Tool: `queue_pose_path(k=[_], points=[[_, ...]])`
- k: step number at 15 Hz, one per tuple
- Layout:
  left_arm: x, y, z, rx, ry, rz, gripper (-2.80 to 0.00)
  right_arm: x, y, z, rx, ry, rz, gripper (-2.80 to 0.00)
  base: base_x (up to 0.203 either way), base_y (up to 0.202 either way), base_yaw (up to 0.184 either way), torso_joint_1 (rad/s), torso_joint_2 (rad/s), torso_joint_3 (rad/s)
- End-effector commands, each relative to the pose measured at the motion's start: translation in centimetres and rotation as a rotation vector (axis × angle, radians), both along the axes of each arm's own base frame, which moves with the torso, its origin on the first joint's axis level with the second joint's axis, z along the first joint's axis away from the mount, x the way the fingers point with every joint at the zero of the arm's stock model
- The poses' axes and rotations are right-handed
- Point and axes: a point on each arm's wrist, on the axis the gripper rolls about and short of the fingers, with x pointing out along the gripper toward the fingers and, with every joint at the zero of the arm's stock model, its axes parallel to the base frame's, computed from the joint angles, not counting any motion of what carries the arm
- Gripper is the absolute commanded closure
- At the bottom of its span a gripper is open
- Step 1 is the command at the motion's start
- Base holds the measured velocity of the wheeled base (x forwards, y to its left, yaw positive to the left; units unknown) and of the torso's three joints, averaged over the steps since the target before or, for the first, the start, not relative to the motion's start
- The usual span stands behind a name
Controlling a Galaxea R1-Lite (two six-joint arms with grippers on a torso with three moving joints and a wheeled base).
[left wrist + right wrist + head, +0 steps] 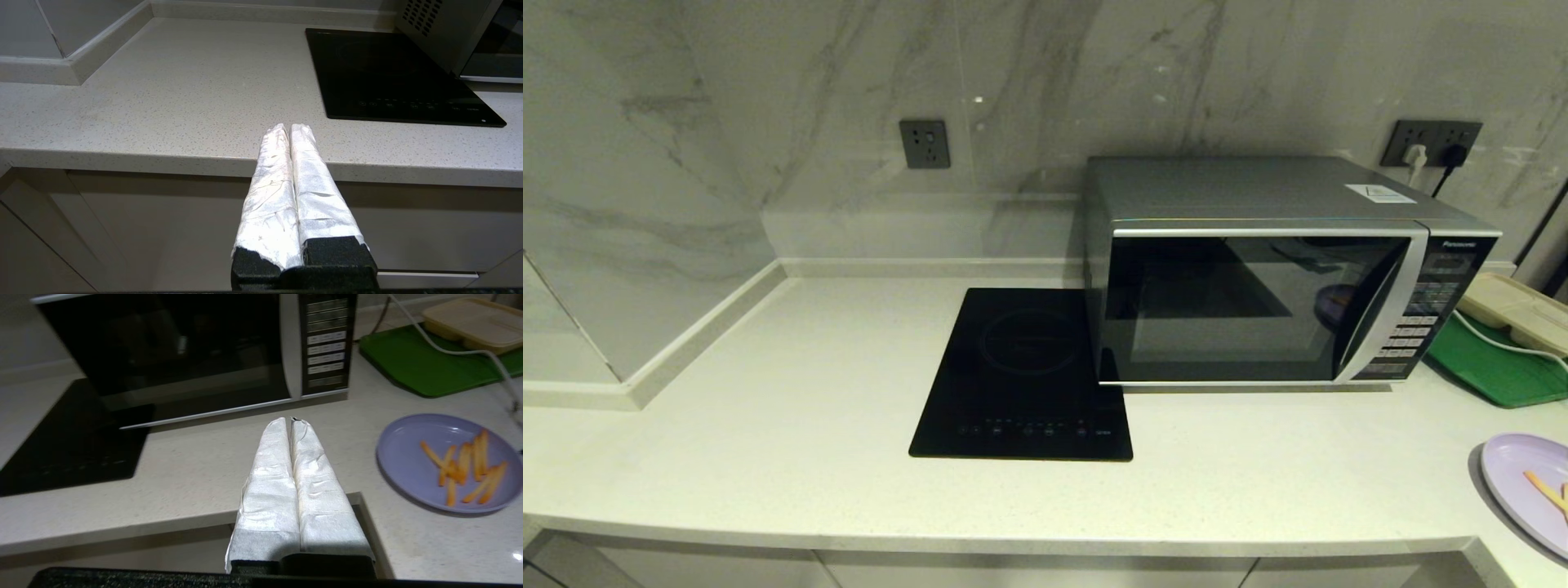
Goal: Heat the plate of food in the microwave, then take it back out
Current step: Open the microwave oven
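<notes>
The silver-grey microwave (1258, 278) stands at the back right of the counter with its dark glass door closed; its button panel (326, 347) faces my right wrist camera. The lavender plate of food (1531, 482) lies at the counter's front right corner, with several orange fries (466, 465) on it. My right gripper (290, 420) is shut and empty, over the counter's front edge, left of the plate and in front of the microwave. Shut and empty too, my left gripper (289, 127) hangs at the counter's front edge, left of the hob. Neither arm shows in the head view.
A flat black induction hob (1025, 376) lies left of the microwave, partly under its corner. A green tray (1494, 367) with a beige lidded box (1515, 310) and a white cable sits right of the microwave. Marble wall and a raised ledge (654, 359) bound the left.
</notes>
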Motion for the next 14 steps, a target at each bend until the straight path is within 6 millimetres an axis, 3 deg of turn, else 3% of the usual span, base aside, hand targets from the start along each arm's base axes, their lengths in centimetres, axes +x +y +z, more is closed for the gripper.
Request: queue_pose_path(k=[1,3,4,7,10,14], points=[[0.0,0.0,0.0,0.0,0.0,0.001,0.0,6.2,-0.3,2.4,-0.036,0.221,-0.129,0.0,0.0,0.0,0.0,0.0,0.0,0.0],[0.0,0.0,0.0,0.0,0.0,0.001,0.0,10.7,-0.9,2.5,-0.101,0.329,-0.336,0.0,0.0,0.0,0.0,0.0,0.0,0.0],[0.0,0.0,0.0,0.0,0.0,0.001,0.0,12.8,-1.1,2.3,-0.156,0.35,-0.434,-2.8,0.0,0.0,0.0,0.0,0.0,0.0],[0.0,0.0,0.0,0.0,0.0,0.001,0.0,18.5,-1.4,0.6,-0.271,0.385,-0.627,-2.8,0.0,0.0,0.0,0.0,0.0,0.0],[0.0,0.0,0.0,0.0,0.0,0.001,0.0,23.3,-1.3,-2.0,-0.344,0.47,-0.703,-2.8,0.0,0.0,0.0,0.0,0.0,0.0],[0.0,0.0,0.0,0.0,0.0,0.001,0.0,27.5,1.4,-4.0,-0.415,0.503,-0.684,-2.8,0.0,0.0,0.0,0.0,0.0,0.0]])
